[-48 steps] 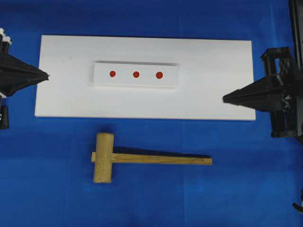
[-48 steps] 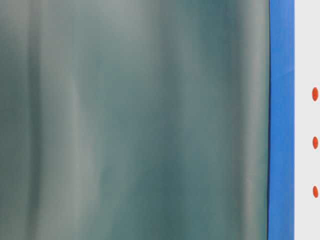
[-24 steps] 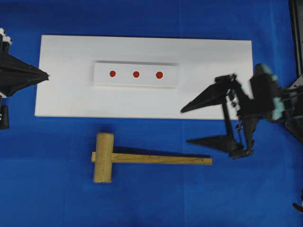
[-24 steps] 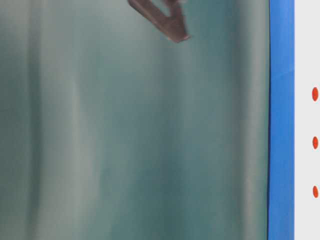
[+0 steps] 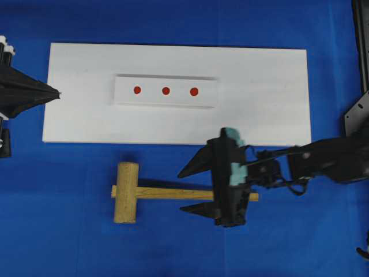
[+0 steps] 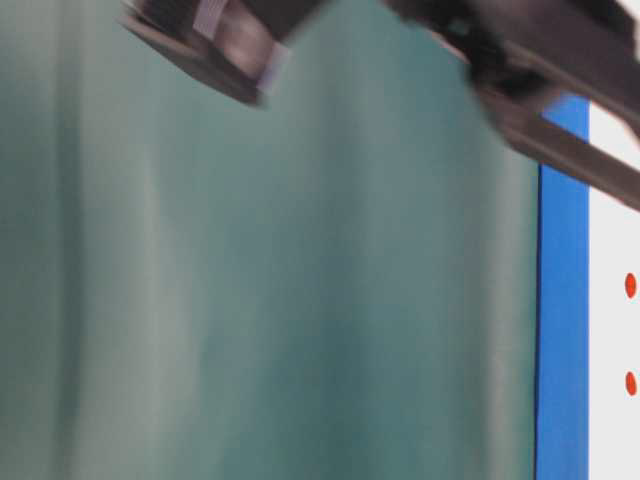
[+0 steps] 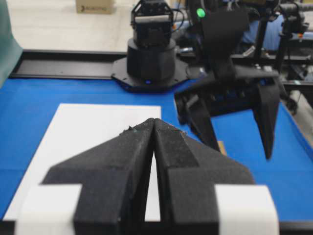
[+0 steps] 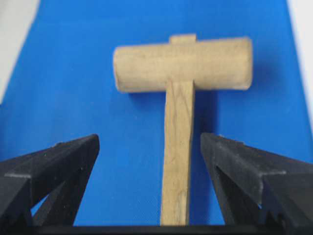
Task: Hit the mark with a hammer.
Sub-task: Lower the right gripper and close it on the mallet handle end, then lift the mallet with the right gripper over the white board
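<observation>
The hammer [image 5: 173, 194] lies flat on the blue worktop [image 5: 69, 242], on the near side of the white board [image 5: 259, 75], its head [image 5: 125, 192] toward the left and its thin handle running right. The right gripper [image 5: 190, 190] hangs over the handle's right half, fingers [image 5: 194, 165] spread wide, one on the handle's board side and one on its near side, gripping nothing. In the right wrist view the handle runs up between the two dark fingers [image 8: 54, 164] to the head [image 8: 183, 63], with clear gaps on both sides. Beyond the hammer, the board carries a raised white strip [image 5: 166, 91] with three red marks [image 5: 165, 90] in a row. At the board's left edge the left gripper [image 5: 55, 93] sits with its fingers [image 7: 132, 161] pressed together and nothing between them, its tip just over the board.
</observation>
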Robot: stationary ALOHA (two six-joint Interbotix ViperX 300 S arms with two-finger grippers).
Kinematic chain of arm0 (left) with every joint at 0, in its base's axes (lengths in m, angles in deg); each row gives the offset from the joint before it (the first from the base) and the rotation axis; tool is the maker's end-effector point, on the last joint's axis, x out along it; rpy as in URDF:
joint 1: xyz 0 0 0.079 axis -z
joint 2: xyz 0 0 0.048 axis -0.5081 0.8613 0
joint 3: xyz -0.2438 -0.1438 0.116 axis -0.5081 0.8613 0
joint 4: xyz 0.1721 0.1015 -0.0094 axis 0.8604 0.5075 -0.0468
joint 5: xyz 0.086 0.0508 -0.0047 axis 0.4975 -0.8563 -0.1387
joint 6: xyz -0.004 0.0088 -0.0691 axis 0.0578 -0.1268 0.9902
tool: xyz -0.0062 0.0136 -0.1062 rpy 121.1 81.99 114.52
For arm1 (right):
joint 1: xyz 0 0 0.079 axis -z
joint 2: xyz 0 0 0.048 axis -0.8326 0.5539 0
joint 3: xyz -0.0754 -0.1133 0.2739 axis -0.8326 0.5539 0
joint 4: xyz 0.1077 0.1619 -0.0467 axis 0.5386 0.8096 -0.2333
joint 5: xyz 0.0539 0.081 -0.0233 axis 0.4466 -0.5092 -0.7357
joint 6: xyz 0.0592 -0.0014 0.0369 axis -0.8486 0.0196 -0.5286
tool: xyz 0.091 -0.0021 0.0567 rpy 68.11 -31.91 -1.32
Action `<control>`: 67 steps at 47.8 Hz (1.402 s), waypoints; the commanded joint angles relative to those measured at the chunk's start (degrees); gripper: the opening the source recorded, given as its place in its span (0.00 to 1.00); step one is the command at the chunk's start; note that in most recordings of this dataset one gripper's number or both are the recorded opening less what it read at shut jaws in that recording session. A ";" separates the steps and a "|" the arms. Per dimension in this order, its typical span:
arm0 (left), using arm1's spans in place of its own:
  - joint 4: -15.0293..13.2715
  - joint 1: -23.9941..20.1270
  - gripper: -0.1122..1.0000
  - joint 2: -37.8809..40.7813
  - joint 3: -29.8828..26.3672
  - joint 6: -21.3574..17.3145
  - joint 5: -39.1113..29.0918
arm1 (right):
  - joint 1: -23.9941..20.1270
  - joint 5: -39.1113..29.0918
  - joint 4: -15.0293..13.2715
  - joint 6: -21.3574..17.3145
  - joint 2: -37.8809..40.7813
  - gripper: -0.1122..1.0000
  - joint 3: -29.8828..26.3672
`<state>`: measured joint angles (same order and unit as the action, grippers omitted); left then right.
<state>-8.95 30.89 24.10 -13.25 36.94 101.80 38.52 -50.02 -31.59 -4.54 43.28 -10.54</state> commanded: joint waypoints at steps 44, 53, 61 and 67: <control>-0.09 -0.09 0.10 -0.18 -0.35 0.00 -0.18 | -1.32 3.25 5.98 3.69 14.85 0.46 -6.68; 0.00 -0.09 0.10 -0.18 -0.44 -0.09 -0.44 | -1.41 3.16 5.89 5.01 14.59 0.18 -6.77; -0.09 -0.09 0.10 -0.18 -0.44 0.00 -0.79 | -1.32 2.29 5.98 5.19 10.63 0.18 -5.63; -0.09 -0.09 0.10 -0.35 -0.44 0.00 -0.79 | -1.14 1.41 5.80 5.36 4.75 0.18 -3.69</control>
<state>-8.95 30.80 23.75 -13.07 36.94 100.74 37.29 -48.52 -25.61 0.64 53.83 -14.67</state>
